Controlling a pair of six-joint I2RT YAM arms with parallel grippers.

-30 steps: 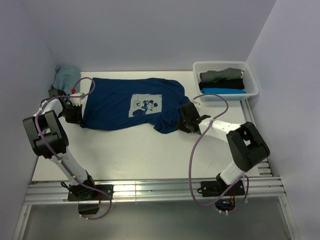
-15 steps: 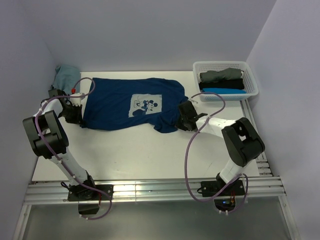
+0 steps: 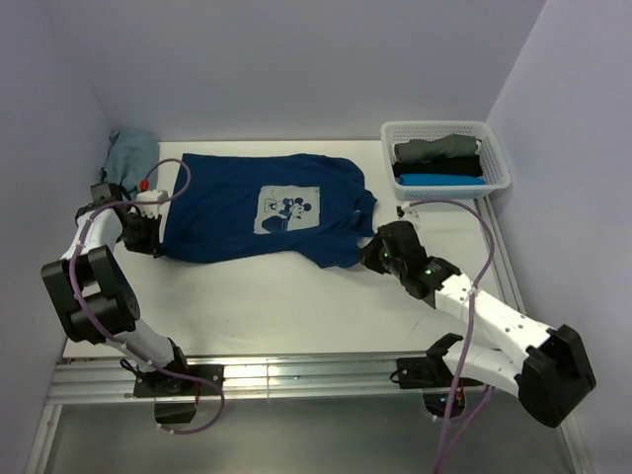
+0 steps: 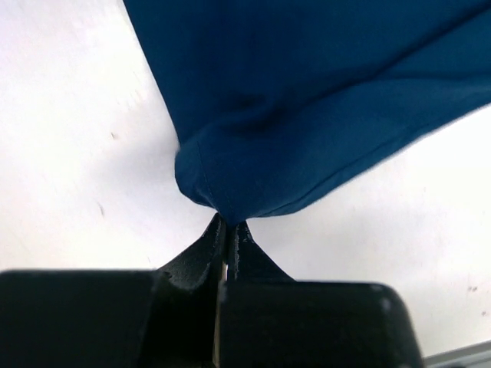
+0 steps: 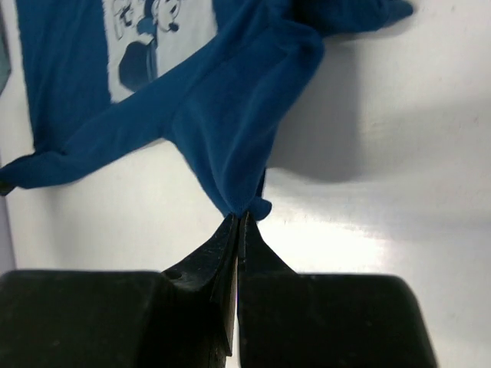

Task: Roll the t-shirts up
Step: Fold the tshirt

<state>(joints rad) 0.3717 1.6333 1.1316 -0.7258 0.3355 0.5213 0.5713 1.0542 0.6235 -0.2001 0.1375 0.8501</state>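
A dark navy t-shirt [image 3: 259,207] with a pale cartoon print lies spread across the back of the table. My left gripper [image 3: 158,237] is shut on the shirt's near left corner, seen pinched at the fingertips in the left wrist view [image 4: 228,222]. My right gripper [image 3: 367,252] is shut on the shirt's near right corner, the cloth bunched at its tips in the right wrist view [image 5: 240,215]. The shirt [image 5: 230,130] hangs stretched away from the right jaws. A pale teal shirt [image 3: 130,150] lies crumpled at the back left.
A white lattice basket [image 3: 502,163] at the back right holds rolled grey, black and bright blue shirts. Walls stand close on the left, back and right. A metal rail [image 3: 296,375] runs along the table's near edge.
My right arm has swung out to the right and its gripper has drawn the shirt's right corner a little nearer. The left gripper has barely moved.
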